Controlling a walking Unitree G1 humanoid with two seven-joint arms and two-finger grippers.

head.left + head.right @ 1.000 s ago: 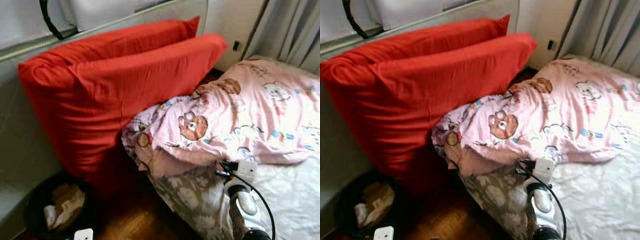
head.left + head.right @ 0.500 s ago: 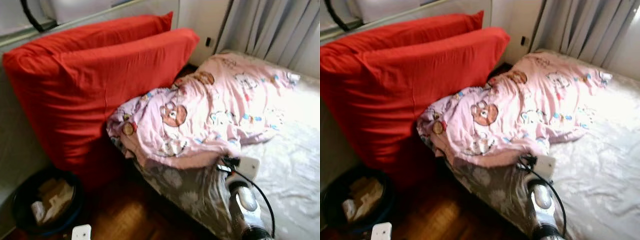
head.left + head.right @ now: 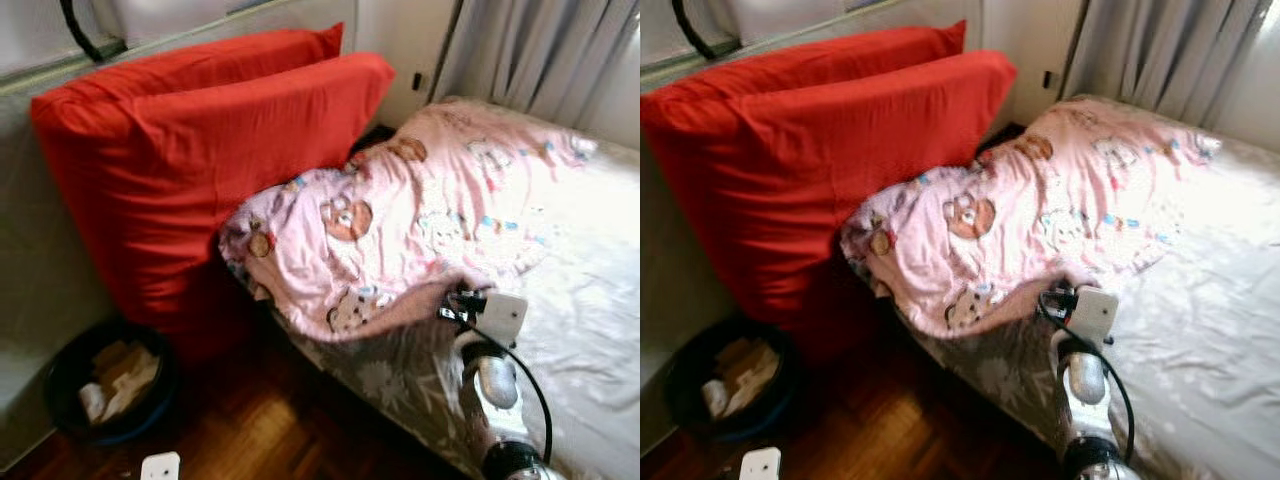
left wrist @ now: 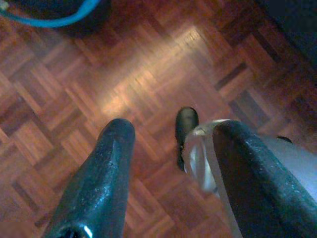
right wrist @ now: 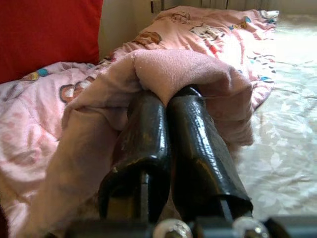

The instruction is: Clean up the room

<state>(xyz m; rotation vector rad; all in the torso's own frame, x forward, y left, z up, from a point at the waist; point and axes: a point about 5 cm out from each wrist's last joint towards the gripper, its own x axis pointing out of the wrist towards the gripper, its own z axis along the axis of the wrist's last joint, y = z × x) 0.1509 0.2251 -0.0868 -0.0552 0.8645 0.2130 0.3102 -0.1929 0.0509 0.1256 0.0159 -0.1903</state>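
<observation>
The right end effector [image 5: 166, 106] has its two black fingers [image 5: 198, 148] pressed together on a fold of the pink cartoon-print blanket [image 3: 400, 230], whose edge drapes over the fingertips. That blanket lies rumpled across the bed with a pale floral sheet [image 3: 590, 310], its near edge over the top of the bed, where the right arm [image 3: 490, 385] reaches. Beside the bed two large red cushions [image 3: 200, 150] lean against the wall. Below them a dark round bin holding paper scraps [image 3: 110, 385] stands on the wooden parquet floor [image 4: 148, 84]. The left end effector [image 4: 168, 136] hangs over that floor with its fingers set apart and nothing between them.
</observation>
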